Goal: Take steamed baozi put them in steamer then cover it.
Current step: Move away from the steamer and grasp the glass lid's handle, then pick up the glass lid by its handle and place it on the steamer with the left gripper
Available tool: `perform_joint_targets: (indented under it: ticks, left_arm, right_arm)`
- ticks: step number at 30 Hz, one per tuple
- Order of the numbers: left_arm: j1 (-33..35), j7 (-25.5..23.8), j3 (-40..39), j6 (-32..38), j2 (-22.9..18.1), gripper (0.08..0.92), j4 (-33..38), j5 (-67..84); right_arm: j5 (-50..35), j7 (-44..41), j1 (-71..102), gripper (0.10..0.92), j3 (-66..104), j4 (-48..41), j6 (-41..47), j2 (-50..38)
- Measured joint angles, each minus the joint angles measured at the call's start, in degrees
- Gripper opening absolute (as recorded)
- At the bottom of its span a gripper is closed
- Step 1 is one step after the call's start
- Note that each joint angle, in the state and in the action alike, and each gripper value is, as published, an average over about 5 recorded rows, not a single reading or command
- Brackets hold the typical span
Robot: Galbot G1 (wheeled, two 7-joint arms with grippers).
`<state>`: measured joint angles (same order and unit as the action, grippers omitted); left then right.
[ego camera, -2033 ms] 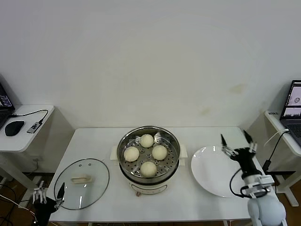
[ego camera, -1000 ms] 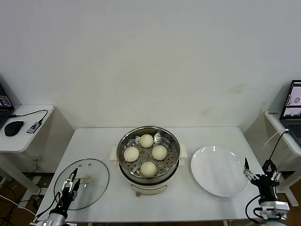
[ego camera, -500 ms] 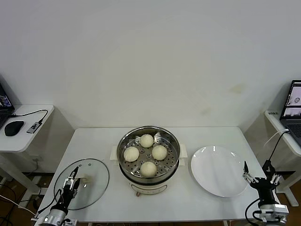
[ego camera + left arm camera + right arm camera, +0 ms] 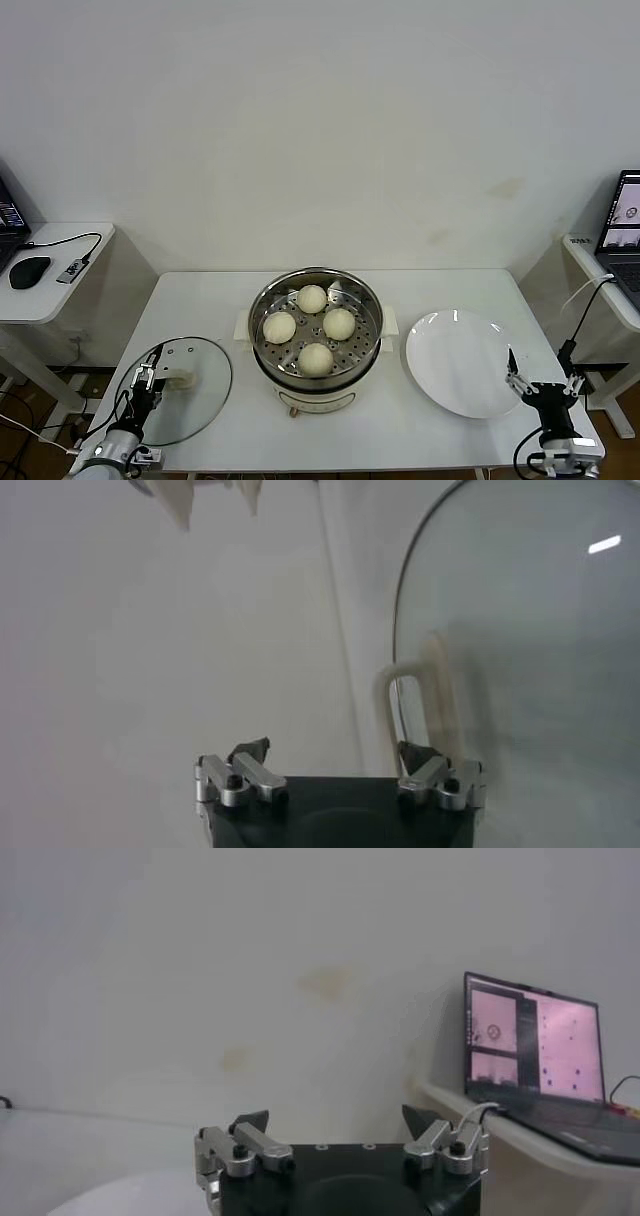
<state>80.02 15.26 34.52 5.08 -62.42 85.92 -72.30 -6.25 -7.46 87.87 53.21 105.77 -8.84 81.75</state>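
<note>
The steamer, a shiny steel pot on a cream base, stands open at the table's centre. Several cream-white baozi rest on its perforated tray. The round glass lid lies flat to the steamer's left, also in the left wrist view. My left gripper hovers open over the lid's near-left part, just beside its cream handle, with nothing between the jaws. My right gripper stands open and empty at the table's front right corner, by the plate's edge.
An empty white plate lies right of the steamer. A side table with a mouse and cable stands at the left. Another side table with a laptop stands at the right. A white wall rises behind the table.
The right gripper dropped from above the plate to the front right corner and drifted slightly left. The left gripper came down over the lid and edged towards its handle.
</note>
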Motion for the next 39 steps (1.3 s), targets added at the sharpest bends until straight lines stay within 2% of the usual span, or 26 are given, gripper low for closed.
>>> perform_joint_targets:
  ticks: [6,21,29,39]
  left_arm:
    - [-1.19,-0.16,-0.25,0.05,-0.21,0.796,-1.00,0.34]
    - [-2.22,0.34,-0.96,0.36,-1.06,0.377,-3.34,0.62]
    - [-1.07,1.63,0.20,0.04,-1.06,0.159,-1.81,1.61]
    - [4.09,0.02,4.41,-3.97,0.39,0.137,7.93,6.01]
  right_arm:
    - [0.54,-0.27,0.23,0.823,-0.38,-0.15,-0.26,0.10]
    - [1.26,-1.12,1.35,0.823,-0.65,0.66,-0.77,-0.34]
    - [1.48,-1.69,1.65,0.823,-1.01,1.17,-1.38,-0.70]
    - [0.83,-2.40,2.95,0.823,-0.62,3.24,-1.00,-1.79]
